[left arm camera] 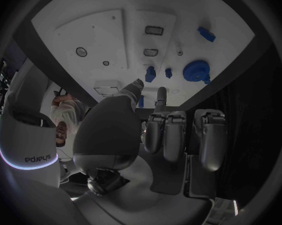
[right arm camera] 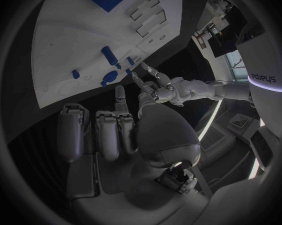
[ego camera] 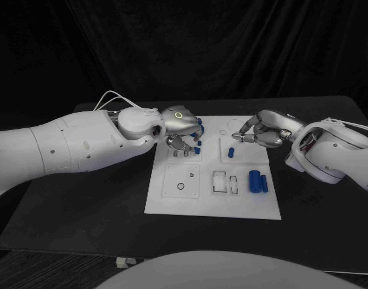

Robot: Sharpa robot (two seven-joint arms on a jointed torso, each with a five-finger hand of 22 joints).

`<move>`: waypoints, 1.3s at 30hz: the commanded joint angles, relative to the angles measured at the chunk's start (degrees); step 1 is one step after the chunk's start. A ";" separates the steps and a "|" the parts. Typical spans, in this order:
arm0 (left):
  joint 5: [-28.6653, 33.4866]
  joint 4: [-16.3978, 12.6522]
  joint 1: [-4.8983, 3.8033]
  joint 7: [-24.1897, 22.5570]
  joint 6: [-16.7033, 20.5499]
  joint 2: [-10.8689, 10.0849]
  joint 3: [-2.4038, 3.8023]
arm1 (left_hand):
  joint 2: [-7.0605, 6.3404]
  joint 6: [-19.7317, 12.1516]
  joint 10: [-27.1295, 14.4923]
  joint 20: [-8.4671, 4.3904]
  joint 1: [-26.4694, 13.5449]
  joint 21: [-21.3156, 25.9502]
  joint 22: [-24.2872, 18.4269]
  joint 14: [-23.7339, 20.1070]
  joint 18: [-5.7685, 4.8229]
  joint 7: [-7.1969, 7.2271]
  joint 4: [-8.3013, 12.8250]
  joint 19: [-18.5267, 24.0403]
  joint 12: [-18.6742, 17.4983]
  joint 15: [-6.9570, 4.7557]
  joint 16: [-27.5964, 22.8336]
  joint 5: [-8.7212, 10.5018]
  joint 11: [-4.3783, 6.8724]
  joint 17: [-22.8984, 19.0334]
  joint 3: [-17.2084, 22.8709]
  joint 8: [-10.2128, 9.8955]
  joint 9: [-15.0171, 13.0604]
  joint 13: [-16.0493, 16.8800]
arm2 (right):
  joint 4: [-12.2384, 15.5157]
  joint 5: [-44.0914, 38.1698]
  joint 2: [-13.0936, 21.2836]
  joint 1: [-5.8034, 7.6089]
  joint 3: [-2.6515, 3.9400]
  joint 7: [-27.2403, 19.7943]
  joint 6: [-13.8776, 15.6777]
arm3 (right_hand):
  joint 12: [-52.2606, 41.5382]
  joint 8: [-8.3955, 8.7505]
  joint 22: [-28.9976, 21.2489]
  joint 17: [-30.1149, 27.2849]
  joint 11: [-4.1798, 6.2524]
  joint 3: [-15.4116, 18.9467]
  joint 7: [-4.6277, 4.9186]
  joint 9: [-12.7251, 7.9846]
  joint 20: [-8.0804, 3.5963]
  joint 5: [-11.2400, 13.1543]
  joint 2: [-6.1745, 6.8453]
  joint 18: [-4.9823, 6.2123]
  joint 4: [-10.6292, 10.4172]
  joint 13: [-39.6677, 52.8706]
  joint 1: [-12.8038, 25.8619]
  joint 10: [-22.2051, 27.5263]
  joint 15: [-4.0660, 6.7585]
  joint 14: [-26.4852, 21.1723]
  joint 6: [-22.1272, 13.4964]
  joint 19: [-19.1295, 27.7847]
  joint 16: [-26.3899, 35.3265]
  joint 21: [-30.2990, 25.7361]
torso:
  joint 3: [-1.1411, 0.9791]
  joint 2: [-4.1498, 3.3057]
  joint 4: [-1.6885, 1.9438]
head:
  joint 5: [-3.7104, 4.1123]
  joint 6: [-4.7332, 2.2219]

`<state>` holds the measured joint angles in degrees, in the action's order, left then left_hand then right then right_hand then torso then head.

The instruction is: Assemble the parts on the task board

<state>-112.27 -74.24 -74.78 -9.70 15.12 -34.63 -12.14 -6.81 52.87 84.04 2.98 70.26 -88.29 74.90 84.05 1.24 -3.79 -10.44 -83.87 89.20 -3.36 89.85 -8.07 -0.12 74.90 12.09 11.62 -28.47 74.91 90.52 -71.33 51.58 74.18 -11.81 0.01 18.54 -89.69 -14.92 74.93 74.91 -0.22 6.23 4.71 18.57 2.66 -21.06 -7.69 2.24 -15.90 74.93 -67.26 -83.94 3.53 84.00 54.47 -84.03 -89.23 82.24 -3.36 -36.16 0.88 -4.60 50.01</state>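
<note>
The left hand (ego camera: 178, 123) is hovering over the far left part of the task board (ego camera: 213, 208), its fingers (ego camera: 180, 143) pointing down toward a small raised panel there. In the left wrist view some fingers are curling in against the palm while two are reaching out straight toward the board; whether anything is pinched between them cannot be told. Small blue parts (ego camera: 199, 128) are sitting just beside this hand on the board, and the left wrist view is showing a round blue part (left arm camera: 196, 70) with smaller blue pieces near it.

The right hand (ego camera: 264, 129) is hanging over the far right part of the board, its fingers (ego camera: 239, 137) bending down and inward. Whether they are gripping anything cannot be told either. In the right wrist view most of its fingers are lying folded in, with one stretching toward the board. Just below these fingers in the head view, a short blue part (ego camera: 233, 152) is lying on the board.

Nearer the robot, two long blue parts (ego camera: 257, 181) are lying side by side on the right portion of the board, next to pale rectangular slots (ego camera: 221, 181). A panel with a ring outline (ego camera: 182, 185) is lying to the left of those slots.

The white board is resting flat in the middle of the black tabletop (ego camera: 80, 223), and both white arms are reaching in from opposite sides.
</note>
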 commanded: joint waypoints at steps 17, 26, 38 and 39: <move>-16.38 0.47 0.16 2.37 0.89 3.12 0.06 | -1.96 -3.49 5.49 -0.03 -0.75 -0.04 14.54 5.95 -0.82 0.85 -3.20 -5.09 -0.03 -0.79 0.15 0.87 0.79 15.10 0.63 -0.26 -6.14 14.59 | -0.22 -0.07 0.10 -0.45 0.03 1.27 -2.50 | 0.02 -0.15 12.33 12.93 -0.14 0.28 0.11 0.09 0.39 0.02 -0.63 -0.17 -0.71 14.25 0.04 -5.63 -0.26 5.47 0.15 -1.92 0.22 -0.36 | -0.11 0.01 -0.06 | 0.43 -0.01; -16.54 1.14 0.16 0.83 -1.89 3.68 0.06 | -2.48 -3.35 5.16 0.19 -3.69 0.47 14.37 5.95 -0.69 1.17 -6.09 -4.76 -0.60 -0.93 0.15 4.18 1.11 15.10 0.42 -0.87 -7.75 14.28 | -0.40 -0.07 -0.06 -0.68 0.03 1.32 -2.73 | 0.07 -0.12 12.29 12.84 -0.15 0.35 0.12 0.08 0.40 0.11 -0.70 -0.13 -0.75 14.13 0.10 -5.57 -0.27 5.45 0.10 -1.85 0.26 -0.50 | -0.09 -0.01 0.05 | 0.46 -0.01; -16.56 1.13 0.16 -0.12 -2.78 3.45 0.07 | -2.58 -3.30 4.85 0.19 -6.90 0.83 14.26 5.95 -0.60 1.21 -6.38 -4.53 -1.13 -0.87 0.15 5.07 1.02 15.10 0.37 -1.51 -8.34 14.01 | -0.54 -0.07 -0.24 -0.83 0.03 1.50 -2.94 | 0.14 -0.07 12.22 12.76 -0.16 0.38 0.14 0.06 0.41 0.16 -0.80 -0.08 -0.77 13.96 0.13 -5.48 -0.28 5.43 0.02 -1.75 0.30 -0.70 | -0.02 0.03 0.06 | 0.33 -0.01; -16.56 1.16 0.16 -0.20 -2.99 3.44 0.07 | -2.50 -3.27 4.81 0.19 -6.87 0.82 14.26 5.95 -0.60 1.24 -6.32 -4.54 -1.21 -0.87 0.15 5.03 1.01 15.10 0.51 -1.54 -8.38 13.97 | -0.54 -0.07 -0.24 -0.83 0.03 1.50 -2.96 | 0.14 -0.07 12.22 12.76 -0.16 0.38 0.14 0.06 0.41 0.16 -0.80 -0.08 -0.77 13.96 0.13 -5.48 -0.28 5.43 0.02 -1.75 0.30 -0.70 | -0.02 0.02 0.06 | 0.31 -0.01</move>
<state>-128.51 -73.05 -74.69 -8.52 13.42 -31.22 -12.14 -9.46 49.36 83.92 2.97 63.76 -87.73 74.90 84.15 1.24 -2.66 -16.57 -83.87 88.20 -3.90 89.85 -3.17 0.60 74.90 12.42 10.40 -36.80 74.90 89.96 -71.33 51.36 73.51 -11.81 0.54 16.09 -89.69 -14.92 74.91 74.90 -0.21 6.63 4.71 18.59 2.66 -21.06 -7.93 2.24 -16.29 74.92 -67.02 -83.94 3.53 84.00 54.47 -84.03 -89.23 81.73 -3.39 -36.15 0.94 -4.25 50.01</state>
